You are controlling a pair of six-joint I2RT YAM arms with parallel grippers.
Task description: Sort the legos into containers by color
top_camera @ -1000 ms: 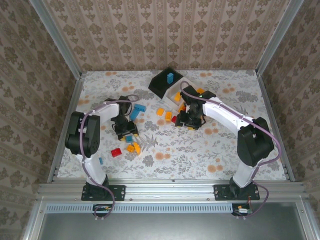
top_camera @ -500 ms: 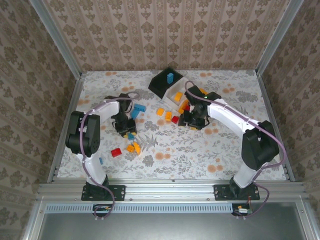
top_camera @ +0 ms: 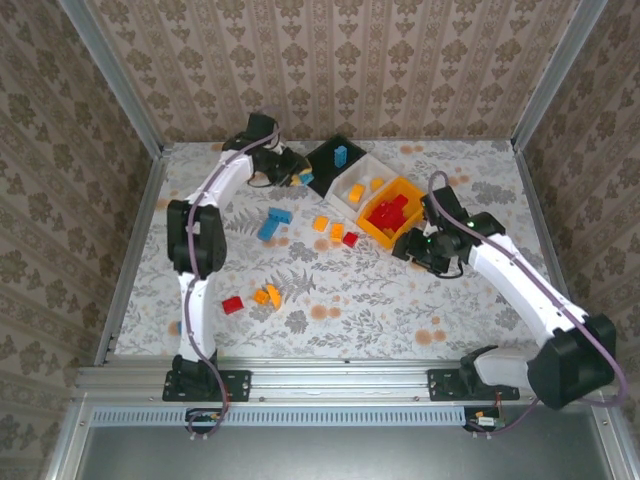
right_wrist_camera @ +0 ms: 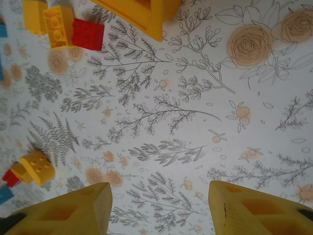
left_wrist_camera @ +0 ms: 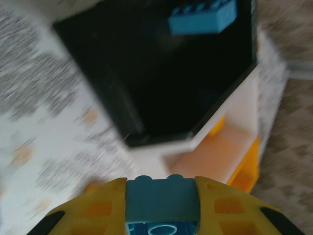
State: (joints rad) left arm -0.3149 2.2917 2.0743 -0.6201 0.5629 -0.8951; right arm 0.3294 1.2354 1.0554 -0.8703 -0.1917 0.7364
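1. In the left wrist view, the left gripper [left_wrist_camera: 163, 218] is pinched narrow on a blue lego [left_wrist_camera: 163, 195].
2. The black bin [left_wrist_camera: 146, 83] lies just ahead at twelve o'clock, so the drop likely needs a short forward reach past its near rim.
3. A blue brick [left_wrist_camera: 203, 17] lies inside, at one o'clock.
4. The right gripper [right_wrist_camera: 160, 205], well apart, gapes empty.

No writing, number, label or brand mark can be read anywhere. The studs of the blue brick [left_wrist_camera: 163, 198] closest to the left wrist camera are too blurred to show a stamp, and those of the yellow brick [right_wrist_camera: 58, 27] are too small to tell
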